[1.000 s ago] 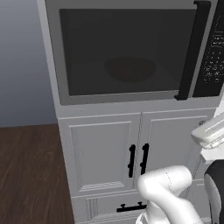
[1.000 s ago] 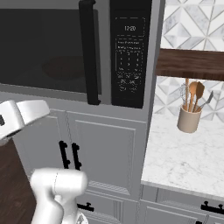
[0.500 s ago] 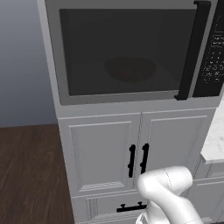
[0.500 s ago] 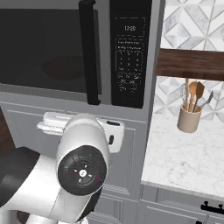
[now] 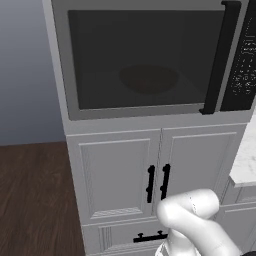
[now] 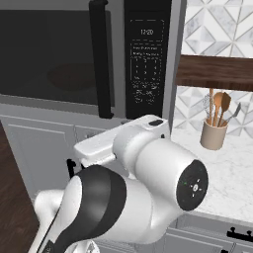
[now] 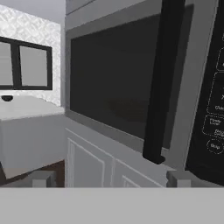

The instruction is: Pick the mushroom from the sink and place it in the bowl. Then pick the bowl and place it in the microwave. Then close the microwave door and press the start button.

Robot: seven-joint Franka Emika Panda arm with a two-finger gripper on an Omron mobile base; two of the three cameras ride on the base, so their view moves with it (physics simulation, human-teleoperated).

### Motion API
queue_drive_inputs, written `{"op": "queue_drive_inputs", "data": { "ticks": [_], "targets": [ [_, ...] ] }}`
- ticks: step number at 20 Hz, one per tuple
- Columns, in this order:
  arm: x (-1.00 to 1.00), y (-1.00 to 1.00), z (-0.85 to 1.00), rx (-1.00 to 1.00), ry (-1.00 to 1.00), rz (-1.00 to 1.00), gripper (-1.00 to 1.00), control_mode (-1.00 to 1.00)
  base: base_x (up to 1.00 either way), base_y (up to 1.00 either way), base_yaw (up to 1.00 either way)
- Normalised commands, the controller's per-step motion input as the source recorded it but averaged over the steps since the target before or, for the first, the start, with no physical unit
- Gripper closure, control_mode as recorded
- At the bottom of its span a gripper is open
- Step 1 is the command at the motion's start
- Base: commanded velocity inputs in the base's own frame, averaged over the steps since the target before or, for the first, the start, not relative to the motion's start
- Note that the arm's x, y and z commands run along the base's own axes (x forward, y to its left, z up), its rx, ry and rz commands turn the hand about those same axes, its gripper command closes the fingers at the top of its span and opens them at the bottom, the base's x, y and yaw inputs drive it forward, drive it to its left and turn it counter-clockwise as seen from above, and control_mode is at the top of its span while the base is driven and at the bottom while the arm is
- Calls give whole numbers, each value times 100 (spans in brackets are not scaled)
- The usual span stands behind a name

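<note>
The microwave door (image 5: 145, 57) is shut, flush with the grey frame of the microwave (image 5: 60, 65). Through its dark tinted window the bowl (image 5: 148, 79) shows as a dim reddish-brown round shape resting inside; from the right base view the same shape sits behind the glass (image 6: 74, 76). Whether the mushroom lies in the bowl cannot be told through the tint.

The long black vertical handle (image 5: 218, 55) runs down the right edge of the door, just beside the black keypad strip (image 6: 147, 59), which carries small white marks and a clock display at its top.

Below the microwave stand two grey cabinet doors (image 5: 117, 172) with paired black pulls (image 5: 158, 182) at their meeting edge, and a drawer beneath.

In the hand view, the gripper (image 7: 109, 179) points at the lower front of the microwave, its two finger tips (image 7: 42, 178) set wide apart with nothing between them: released and empty, touching nothing. The handle's lower end and the keypad buttons lie ahead of it, toward the right finger.

The white arm (image 6: 148, 188) bulks large in the near foreground of the right base view. To the far right, a beige utensil crock (image 6: 214, 134) with wooden spoons stands on the marble counter (image 6: 232, 173) below a dark wooden shelf (image 6: 215, 71).
</note>
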Motion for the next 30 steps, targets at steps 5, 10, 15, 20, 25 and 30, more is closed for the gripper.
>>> {"op": "queue_drive_inputs", "data": {
  "ticks": [5,10,15,20,25,30],
  "targets": [
    [34,2,0,-27,-11,1,-100,-100,0,0,0],
    [29,6,0,-5,0,0,-100,-100,0,0,0],
    [0,22,-1,-2,0,0,-100,-100,0,0,0],
    [1,14,-1,0,0,-1,-100,-100,0,0,0],
    [1,0,-6,0,0,0,-100,-100,0,0,0],
    [10,2,-1,0,0,0,-100,-100,0,0,0]
  ]
}}
